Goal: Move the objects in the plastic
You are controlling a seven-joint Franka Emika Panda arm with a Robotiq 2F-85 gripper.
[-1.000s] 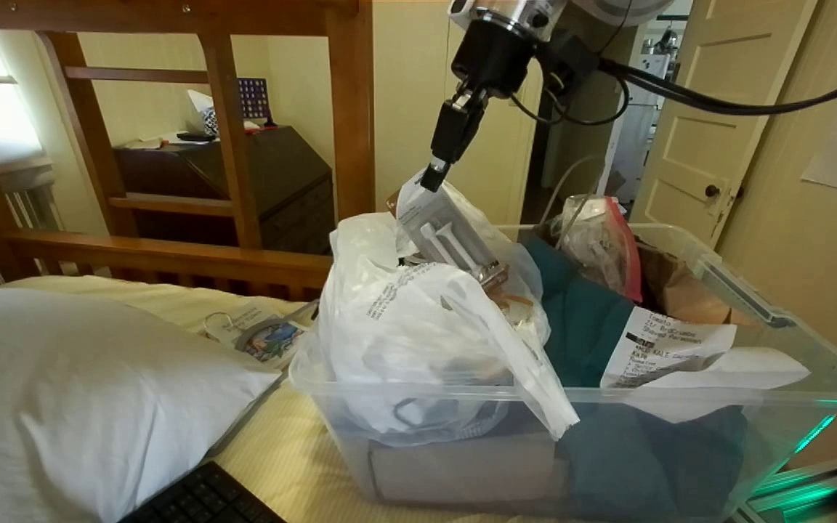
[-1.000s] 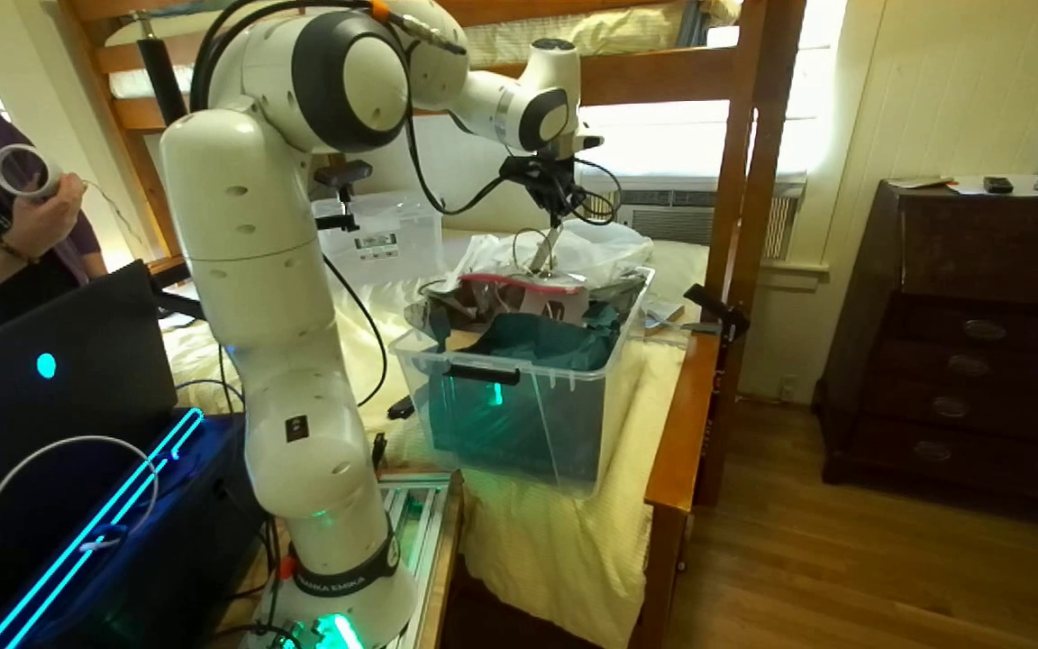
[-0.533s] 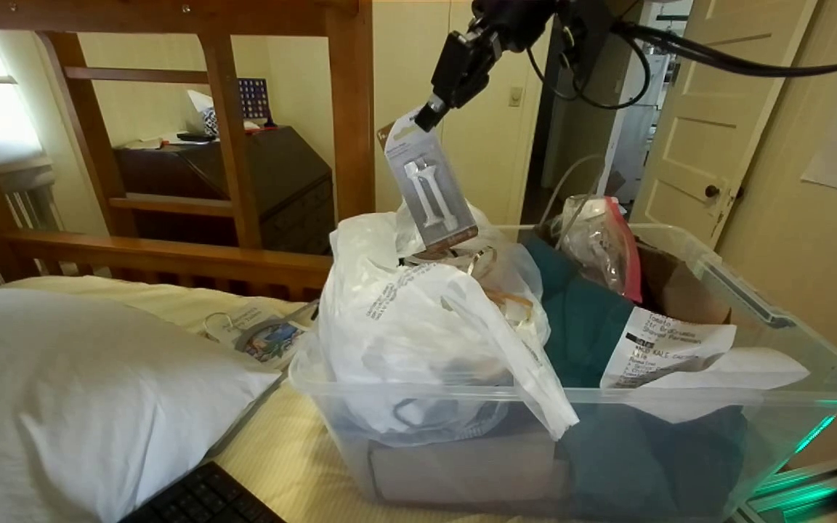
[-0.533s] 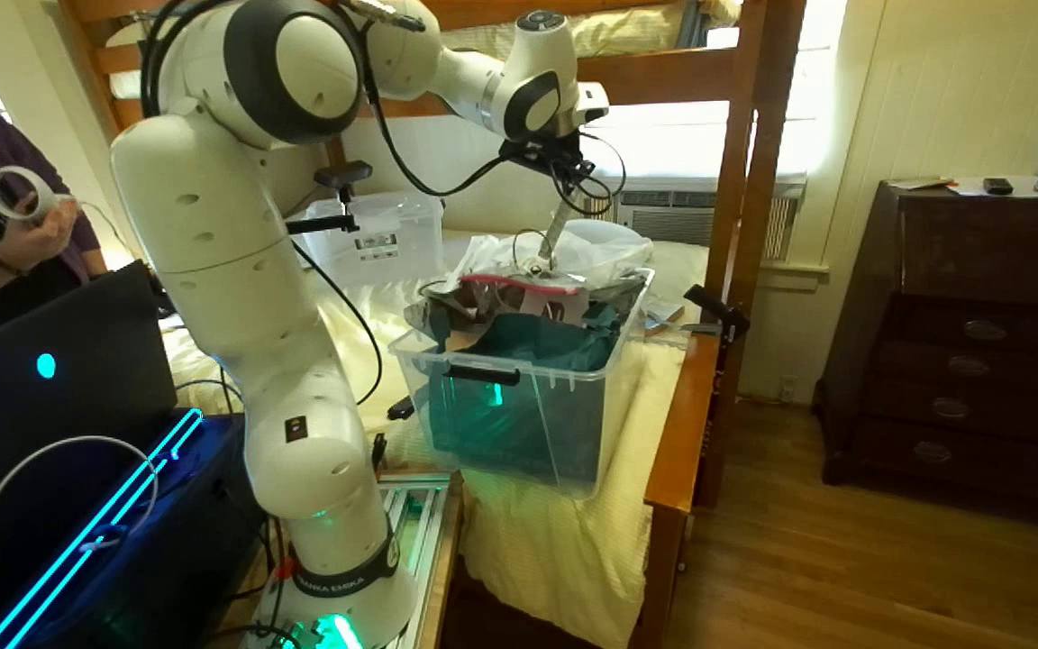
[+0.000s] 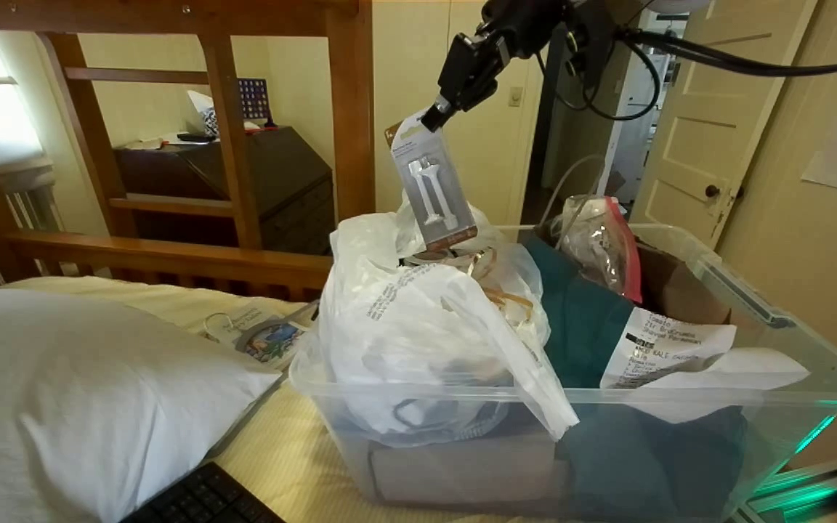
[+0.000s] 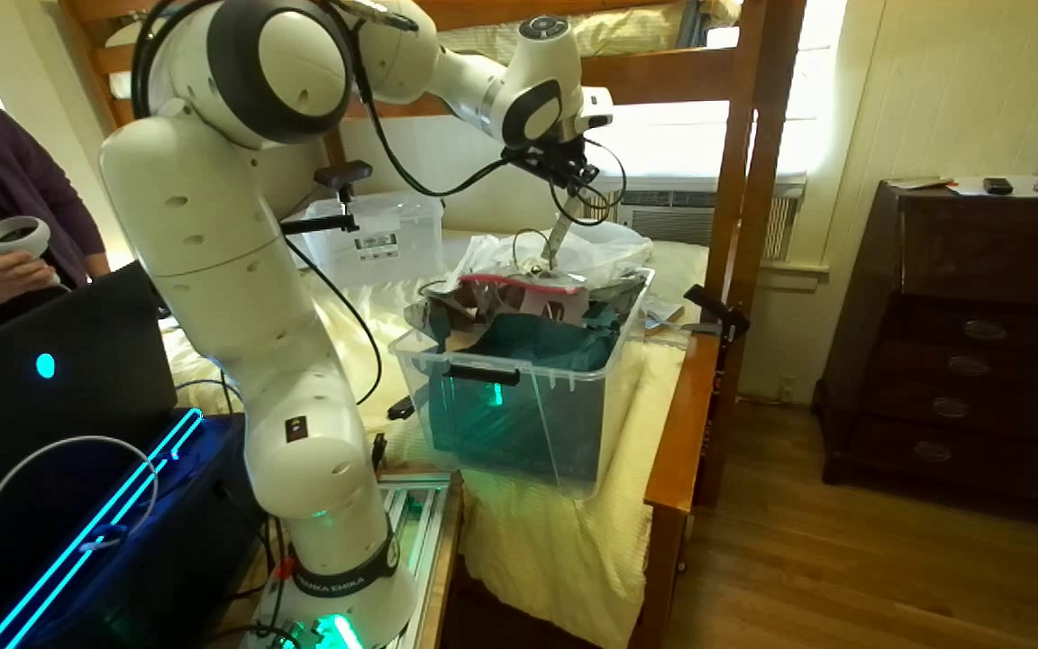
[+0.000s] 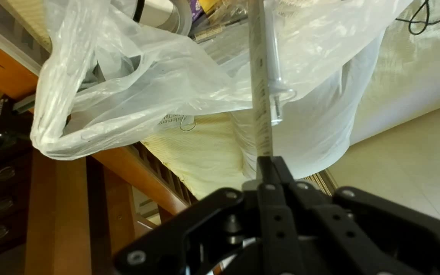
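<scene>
Because the lower level of the wooden bunk bed [image 5: 352,109] is my worktable, everything I handle stands on a yellow-sheeted mattress [image 5: 298,428], a surface I expect to give under pressure. Past it a dark desk [image 6: 960,333] stands by the pale wall [image 6: 942,90], well apart from my work. My arm [image 6: 231,225] arches over the clear storage tub [image 5: 818,396], set there presumably so I can reach in from above; green cloth [image 5: 582,319] fills much of it — padding, I suppose, that helps keep its neighbour upright. A white pillow [image 5: 99,385] lies near the tub. The plastic bag [image 5: 418,327] my task names slumps in the tub's end farthest from where my arm stands, bunched above the rim, mouth gaping upward, which should let objects pass. My gripper [image 5: 436,118] slants above that mouth, its tips pressed together on a blister pack [image 5: 433,185], pinching only the upper end — I guess because thin card is easiest to hold there. The pack dangles slantwise, lower end at or just over the mouth; it is coming out.
</scene>
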